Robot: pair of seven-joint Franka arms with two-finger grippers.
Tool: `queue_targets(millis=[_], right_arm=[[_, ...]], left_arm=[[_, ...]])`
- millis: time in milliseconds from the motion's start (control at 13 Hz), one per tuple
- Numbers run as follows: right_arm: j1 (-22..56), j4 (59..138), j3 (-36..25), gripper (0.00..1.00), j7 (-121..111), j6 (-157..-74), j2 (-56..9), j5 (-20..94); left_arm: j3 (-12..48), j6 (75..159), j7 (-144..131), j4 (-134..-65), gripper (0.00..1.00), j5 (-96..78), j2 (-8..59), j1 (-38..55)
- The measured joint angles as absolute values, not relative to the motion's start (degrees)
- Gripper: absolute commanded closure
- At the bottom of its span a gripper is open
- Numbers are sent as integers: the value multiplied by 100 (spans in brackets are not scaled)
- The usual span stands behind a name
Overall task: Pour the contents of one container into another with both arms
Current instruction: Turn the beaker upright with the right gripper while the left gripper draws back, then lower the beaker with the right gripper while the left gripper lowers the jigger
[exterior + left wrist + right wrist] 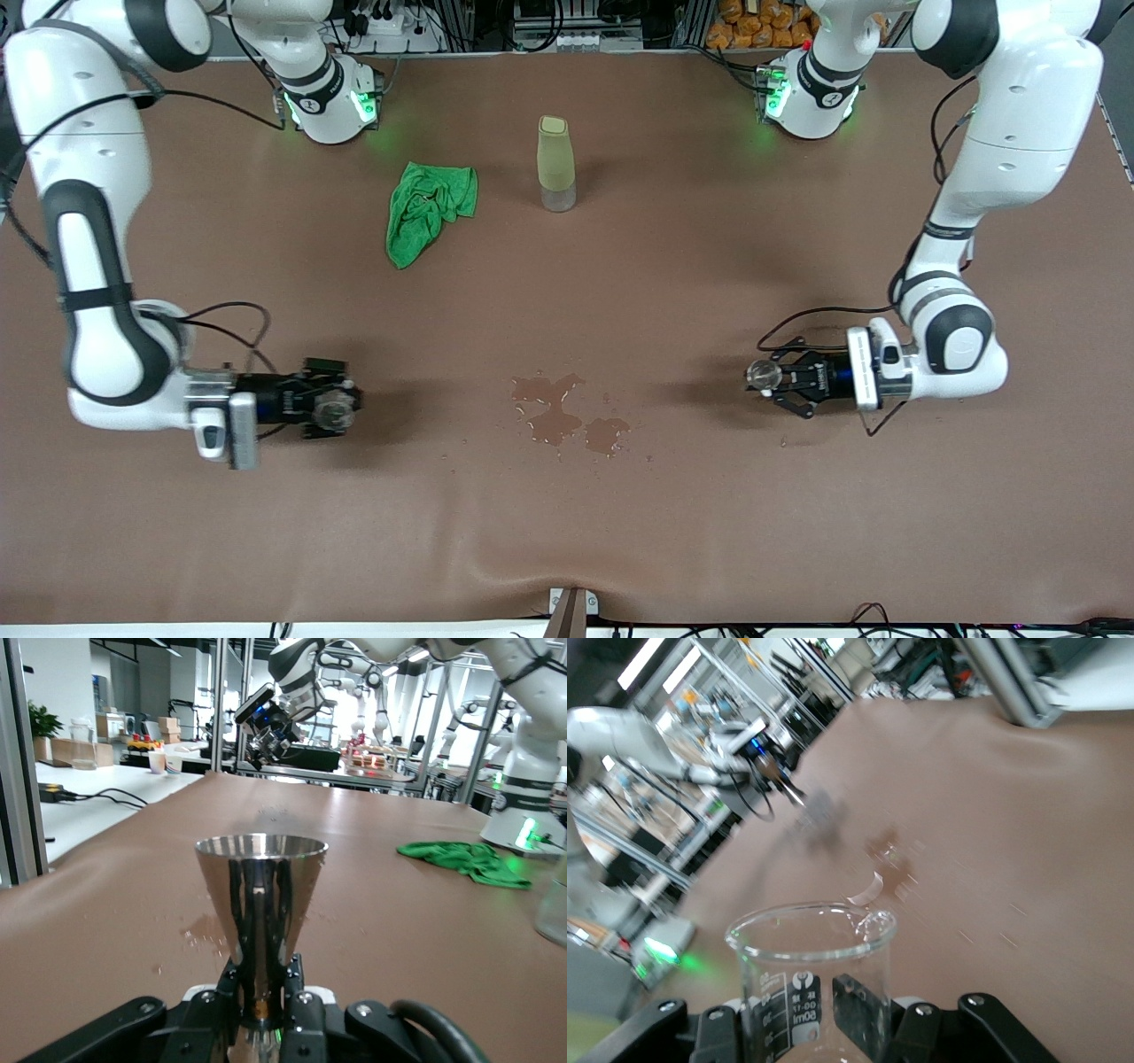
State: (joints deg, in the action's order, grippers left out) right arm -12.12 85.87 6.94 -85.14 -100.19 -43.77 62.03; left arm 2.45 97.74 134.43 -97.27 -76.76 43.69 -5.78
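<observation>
We see the left gripper [772, 379] pinching the tapered shiny metal cup [260, 912], the right gripper [332, 409] pinching the round glass cup [808, 979], above the matte brown tabletop [709, 496].

Both arms are glossy white with black joint bands; loose black cables loop beside each black-linkage hand: left hand [769, 379], right hand [341, 409]. The bases glow green, nearest the bottle [555, 164].

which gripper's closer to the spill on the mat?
Left gripper, slightly: it holds the metal cup at the left arm's end; right gripper, with the glass cup, is a bit farther from the spill.
</observation>
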Motion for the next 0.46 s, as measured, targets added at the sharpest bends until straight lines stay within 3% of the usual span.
queue_targets(millis=[463], right_arm=[[-2586,8612,685,100,-10387,-10109,-4889,5702]], left_arm=[[243,9325,14020,-9850,100,-6855,4546,-1322]])
